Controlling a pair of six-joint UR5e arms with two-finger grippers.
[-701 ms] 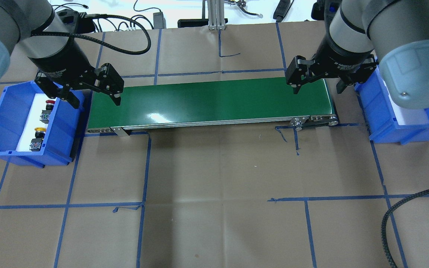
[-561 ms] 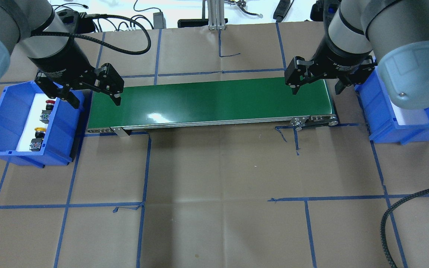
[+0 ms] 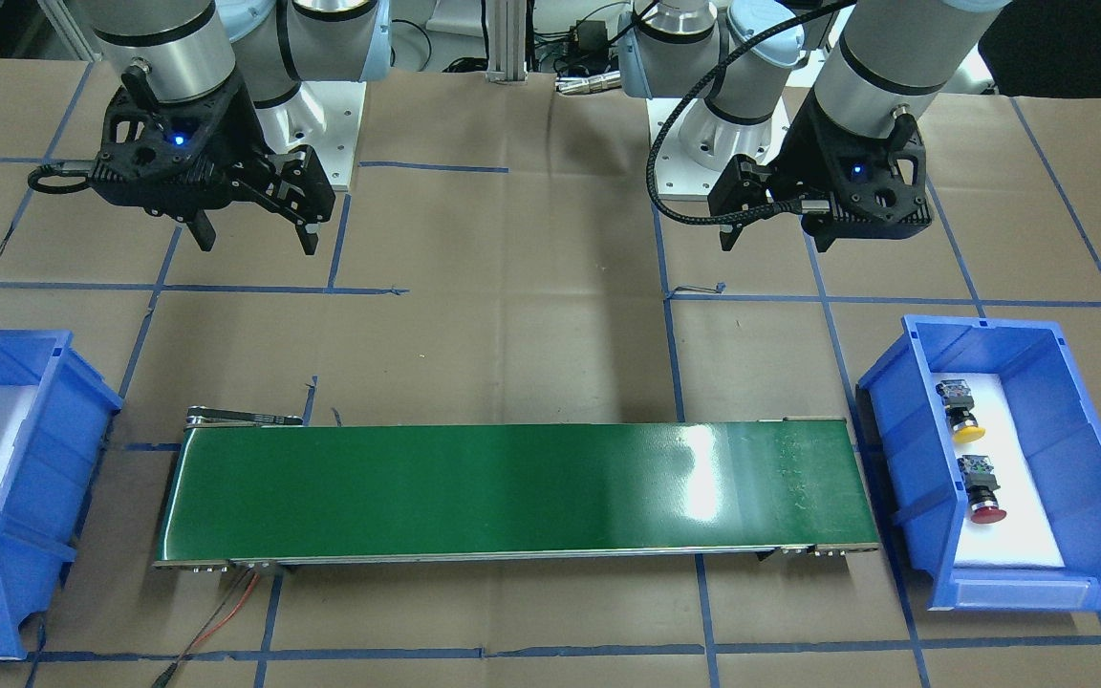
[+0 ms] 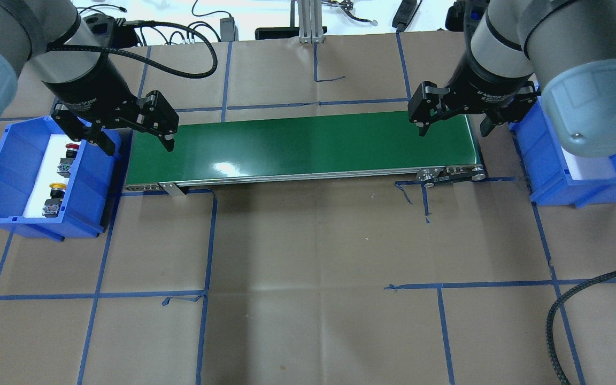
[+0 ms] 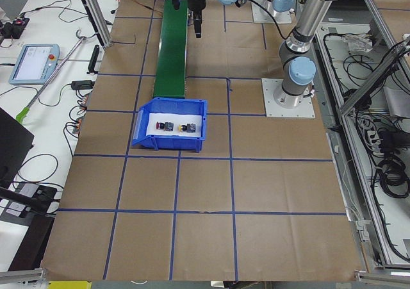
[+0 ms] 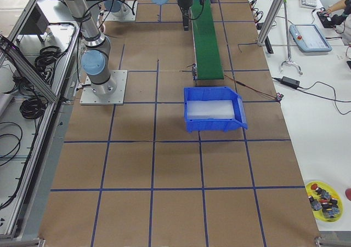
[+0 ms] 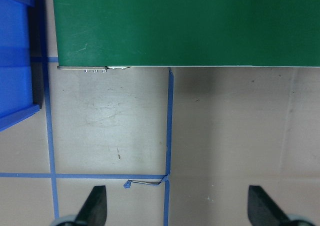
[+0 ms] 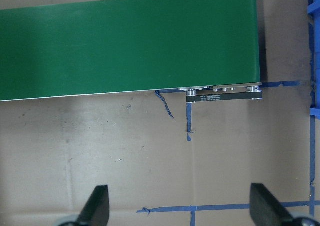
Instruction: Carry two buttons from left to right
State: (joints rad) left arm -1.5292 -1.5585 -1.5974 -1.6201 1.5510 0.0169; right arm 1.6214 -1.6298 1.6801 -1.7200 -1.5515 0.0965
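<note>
One camera looks down over my shoulders at the counter; another faces me from across it, steeply. Two sit far off at the counter's ends, looking along the green belt. Cameras above my left pincer and right pincer stare straight down, close; every view shares that belt.

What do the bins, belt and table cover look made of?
Blue bins: moulded plastic, probably; smooth ribbed walls with slight sheen. Conveyor belt: glossy green, likely PVC or rubber; it mirrors lamps. Table cover: matte brown paper; creases show.
</note>
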